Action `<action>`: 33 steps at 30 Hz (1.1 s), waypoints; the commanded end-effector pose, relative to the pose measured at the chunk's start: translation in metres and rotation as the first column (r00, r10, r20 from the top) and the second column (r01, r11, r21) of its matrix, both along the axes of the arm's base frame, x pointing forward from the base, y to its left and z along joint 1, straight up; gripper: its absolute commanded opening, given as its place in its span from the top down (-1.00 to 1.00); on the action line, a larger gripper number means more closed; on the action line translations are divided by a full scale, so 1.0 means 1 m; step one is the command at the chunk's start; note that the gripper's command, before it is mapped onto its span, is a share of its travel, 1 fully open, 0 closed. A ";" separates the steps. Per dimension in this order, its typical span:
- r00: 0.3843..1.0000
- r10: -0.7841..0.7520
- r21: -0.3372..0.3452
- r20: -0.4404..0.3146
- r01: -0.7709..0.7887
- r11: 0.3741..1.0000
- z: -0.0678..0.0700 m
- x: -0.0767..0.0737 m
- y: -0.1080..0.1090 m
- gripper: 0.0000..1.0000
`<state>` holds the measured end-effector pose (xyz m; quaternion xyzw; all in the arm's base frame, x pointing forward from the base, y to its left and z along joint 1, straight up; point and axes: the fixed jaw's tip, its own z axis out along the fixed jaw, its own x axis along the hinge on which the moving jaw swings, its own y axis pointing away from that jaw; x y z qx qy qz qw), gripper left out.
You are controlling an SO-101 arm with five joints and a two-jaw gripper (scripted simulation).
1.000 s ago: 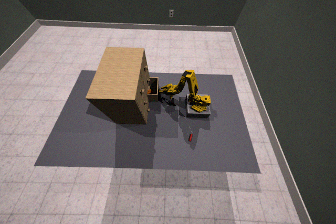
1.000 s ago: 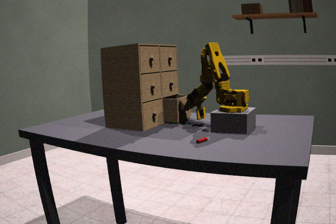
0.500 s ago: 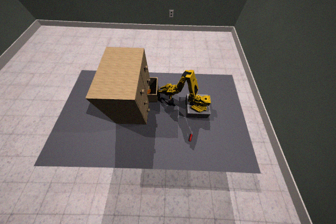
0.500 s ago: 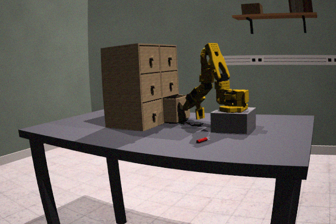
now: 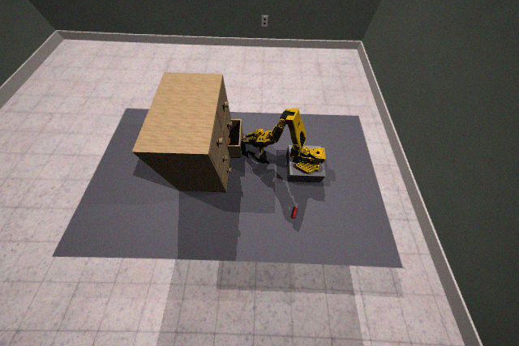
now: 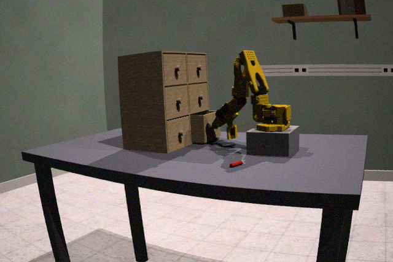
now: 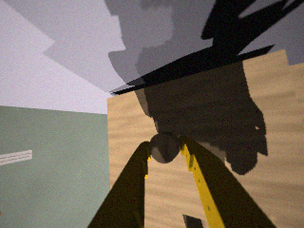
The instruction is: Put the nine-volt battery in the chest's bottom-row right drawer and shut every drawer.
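The wooden chest (image 5: pixel 184 116) (image 6: pixel 142 94) stands on the dark table, with six drawers in three rows. The right drawer of the bottom row (image 5: pixel 235 150) (image 6: pixel 198 129) is pulled partly out. A small orange thing (image 5: pixel 229 140), seemingly the nine-volt battery, lies inside it. My gripper (image 5: pixel 245 138) (image 6: pixel 210 134) (image 7: pixel 164 145) is at the drawer's front, low over the table. In the wrist view its fingers are shut on the drawer's round dark knob (image 7: pixel 164 148) against the wooden front panel (image 7: pixel 266 142).
A small red cylinder (image 5: pixel 293 211) (image 6: pixel 236 164) lies on the table in front of the arm's grey base block (image 5: pixel 306 174) (image 6: pixel 272 142). The other five drawers are shut. The table edge (image 6: pixel 190 189) runs along the front.
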<state>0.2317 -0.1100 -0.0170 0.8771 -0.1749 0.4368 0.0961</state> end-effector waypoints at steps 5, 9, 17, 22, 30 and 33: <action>1.000 0.024 0.006 0.013 -0.024 1.000 0.000 0.012 0.004 1.00; 1.000 0.028 0.006 0.013 -0.028 1.000 0.000 0.015 0.004 1.00; 0.999 0.031 0.006 0.013 -0.031 0.999 0.000 0.017 0.004 1.00; 0.999 0.037 0.006 0.013 -0.037 0.999 0.000 0.021 0.004 1.00; 0.999 0.043 0.006 0.013 -0.043 0.999 0.000 0.025 0.004 1.00; 0.999 0.043 0.006 0.013 -0.043 0.999 0.000 0.025 0.004 1.00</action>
